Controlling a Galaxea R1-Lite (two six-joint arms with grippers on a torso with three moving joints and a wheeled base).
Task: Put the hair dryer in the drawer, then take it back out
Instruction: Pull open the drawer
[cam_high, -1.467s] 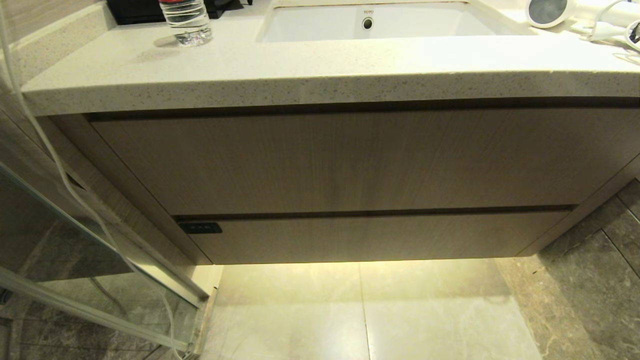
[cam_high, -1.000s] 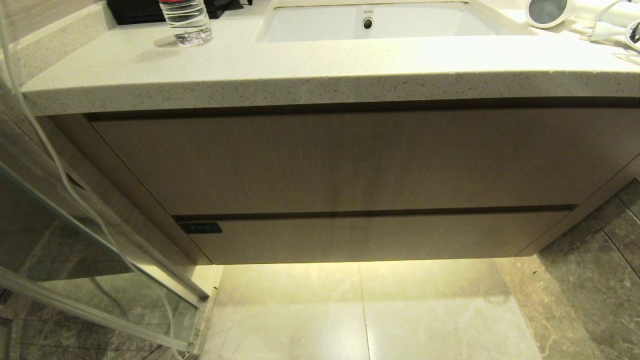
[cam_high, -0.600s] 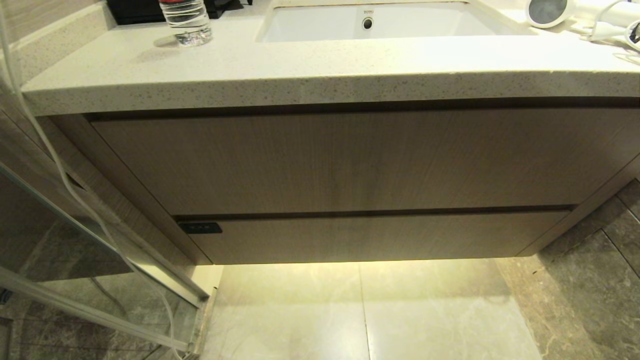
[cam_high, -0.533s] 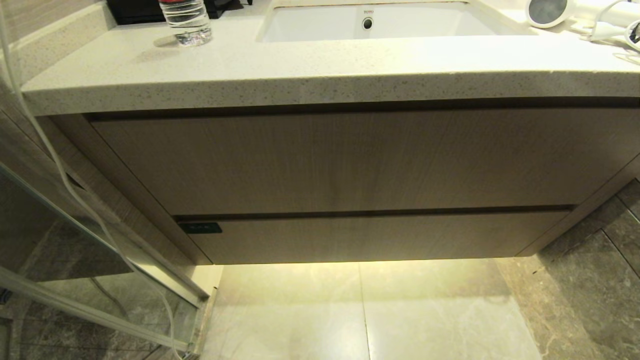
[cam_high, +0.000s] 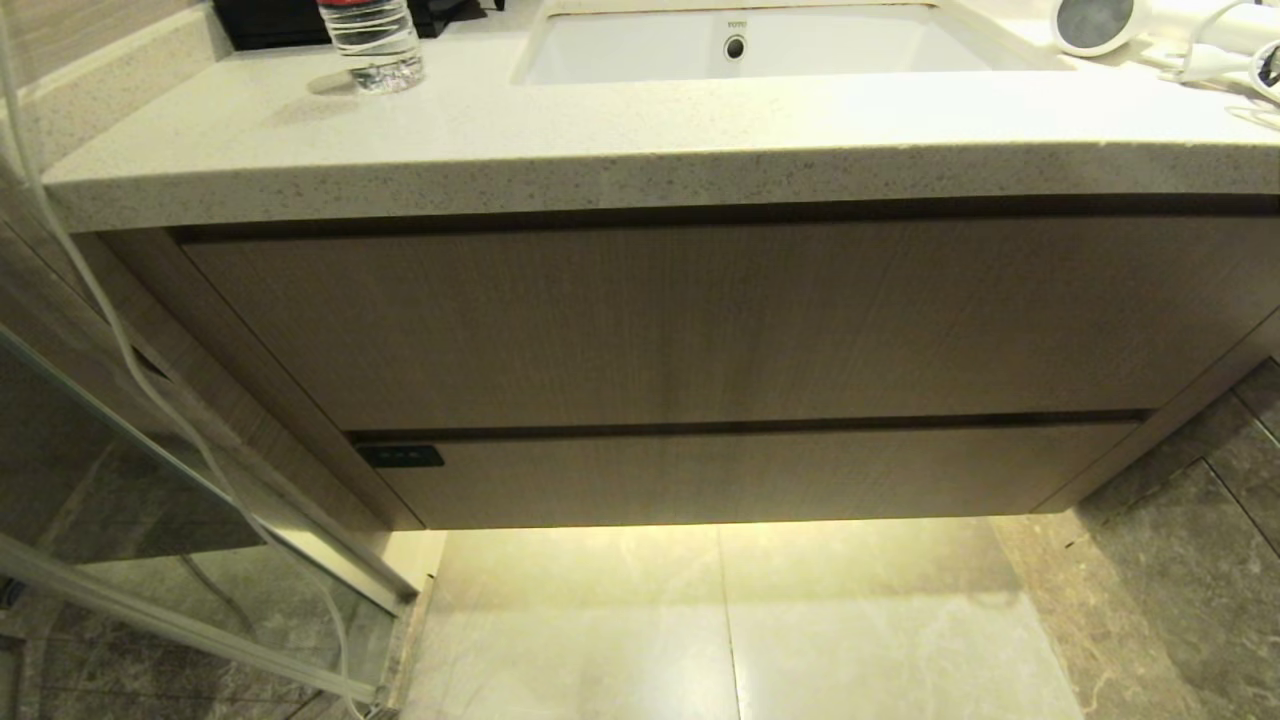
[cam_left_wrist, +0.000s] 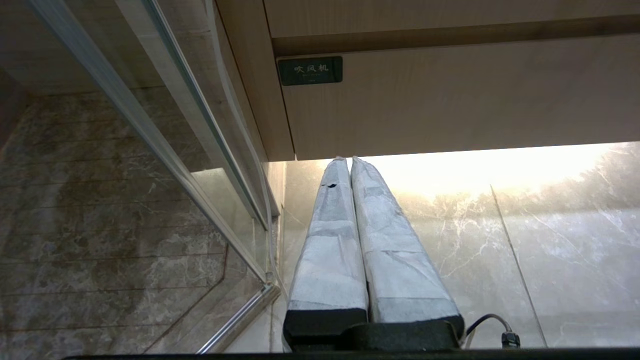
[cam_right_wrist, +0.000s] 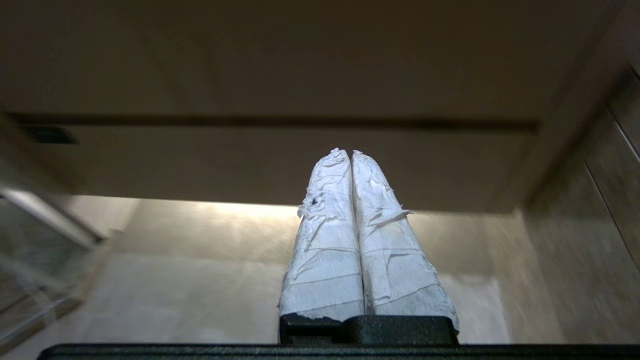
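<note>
The white hair dryer (cam_high: 1130, 22) lies on the countertop at the far right, its dark grey round end facing left and its white cord (cam_high: 1225, 60) beside it. The drawer (cam_high: 760, 475) is the shallow lower wood-grain front with a black label (cam_high: 400, 456) at its left end, and it is closed. Neither arm shows in the head view. My left gripper (cam_left_wrist: 348, 159) is shut and empty, low before the drawer's (cam_left_wrist: 450, 95) left end near the label (cam_left_wrist: 310, 70). My right gripper (cam_right_wrist: 349, 151) is shut and empty, facing the drawer front (cam_right_wrist: 300, 160).
A taller wood-grain panel (cam_high: 700, 320) sits above the drawer under the speckled countertop (cam_high: 600, 130). A white sink (cam_high: 760, 45) and a water bottle (cam_high: 372, 40) are on top. A glass door with metal frame (cam_high: 200, 480) stands at the left. Tiled floor (cam_high: 720, 620) lies below.
</note>
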